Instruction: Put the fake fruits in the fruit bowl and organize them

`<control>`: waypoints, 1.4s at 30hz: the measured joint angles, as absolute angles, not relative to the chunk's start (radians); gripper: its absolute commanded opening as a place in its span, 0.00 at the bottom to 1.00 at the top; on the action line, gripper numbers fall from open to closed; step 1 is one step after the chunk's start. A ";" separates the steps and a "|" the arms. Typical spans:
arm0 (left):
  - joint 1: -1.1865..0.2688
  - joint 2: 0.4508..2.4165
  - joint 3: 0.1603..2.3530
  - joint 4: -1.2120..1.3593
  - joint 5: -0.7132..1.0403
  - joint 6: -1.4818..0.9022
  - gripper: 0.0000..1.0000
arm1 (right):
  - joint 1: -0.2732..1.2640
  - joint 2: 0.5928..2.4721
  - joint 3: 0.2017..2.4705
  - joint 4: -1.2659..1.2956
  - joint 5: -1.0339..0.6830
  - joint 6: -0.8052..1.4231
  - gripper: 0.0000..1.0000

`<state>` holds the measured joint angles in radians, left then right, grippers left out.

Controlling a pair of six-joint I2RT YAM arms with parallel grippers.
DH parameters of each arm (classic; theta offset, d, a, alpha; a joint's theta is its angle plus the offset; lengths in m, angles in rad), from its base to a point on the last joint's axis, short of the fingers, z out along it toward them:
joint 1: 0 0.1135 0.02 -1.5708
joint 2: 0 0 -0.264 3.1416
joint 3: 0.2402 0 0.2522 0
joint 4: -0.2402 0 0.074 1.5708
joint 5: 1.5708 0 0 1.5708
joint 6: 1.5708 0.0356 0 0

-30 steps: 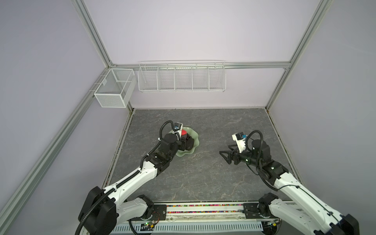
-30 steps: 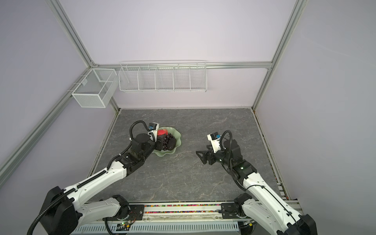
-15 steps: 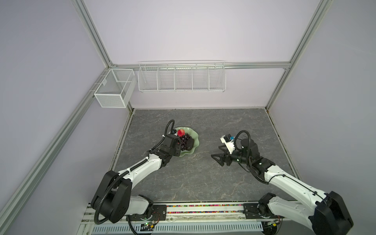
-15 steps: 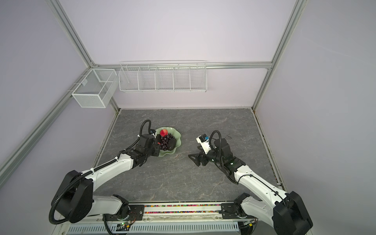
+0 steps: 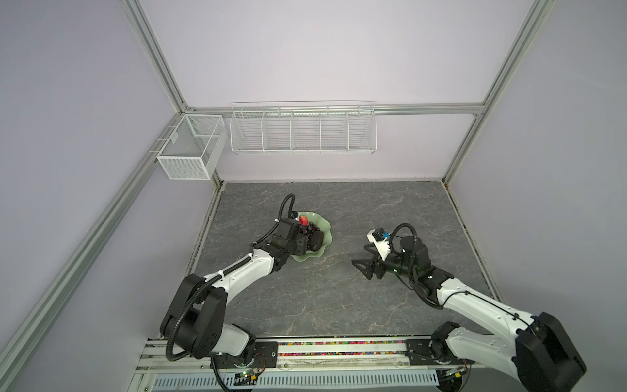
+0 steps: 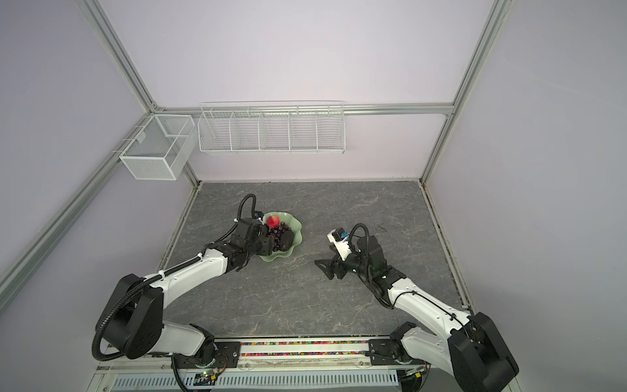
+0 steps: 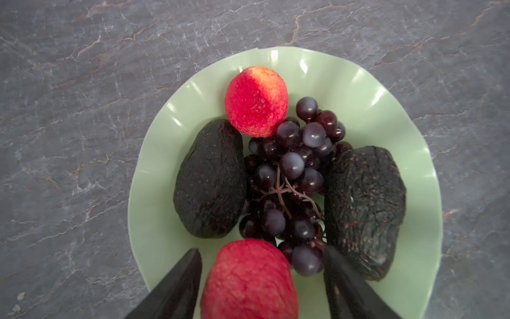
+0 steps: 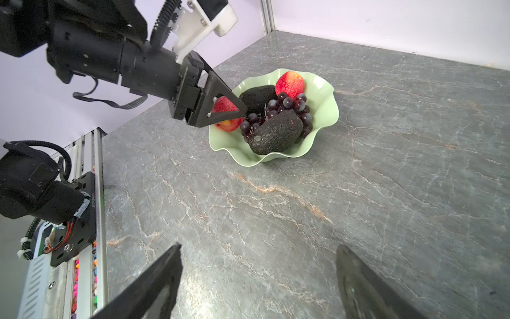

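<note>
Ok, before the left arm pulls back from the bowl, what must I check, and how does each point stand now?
1. Five fruits inside fruit bowl: ok (far apple, near apple, smooth avocado, wrinkled avocado, grape bunch).
2. Jaws of left pincer wider than near apple: ok.
3. Near apple resting stable: cannot tell.
4. Its fingers free of grape bunch and wrinkled avocado: cannot tell; one finger is very close.
5. Open, empty right pincer apart from bowl: ok.
</note>
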<state>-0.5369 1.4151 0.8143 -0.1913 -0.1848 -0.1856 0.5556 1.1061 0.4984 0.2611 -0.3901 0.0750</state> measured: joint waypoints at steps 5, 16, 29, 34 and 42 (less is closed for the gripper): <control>-0.537 1.361 0.796 -0.166 -0.186 -0.175 0.84 | 0.532 1.073 0.472 0.273 -0.375 0.080 0.88; -0.520 1.164 0.674 0.004 -0.335 -0.109 0.99 | 0.376 0.962 0.445 0.217 0.065 0.103 0.89; -0.196 1.382 0.411 0.534 -0.612 -0.039 0.99 | 0.077 1.432 0.289 0.747 0.316 -0.023 0.89; -0.173 1.483 0.406 0.758 -0.530 -0.008 0.99 | 0.038 1.539 0.321 0.863 0.216 -0.032 0.88; -0.102 1.539 0.378 0.851 -0.454 -0.034 0.99 | 0.035 1.539 0.366 0.886 0.178 -0.031 0.89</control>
<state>-0.1017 1.5391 0.3779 0.8509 -0.4541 -0.0338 0.0349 1.5394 0.3664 0.8864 0.1780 -0.0315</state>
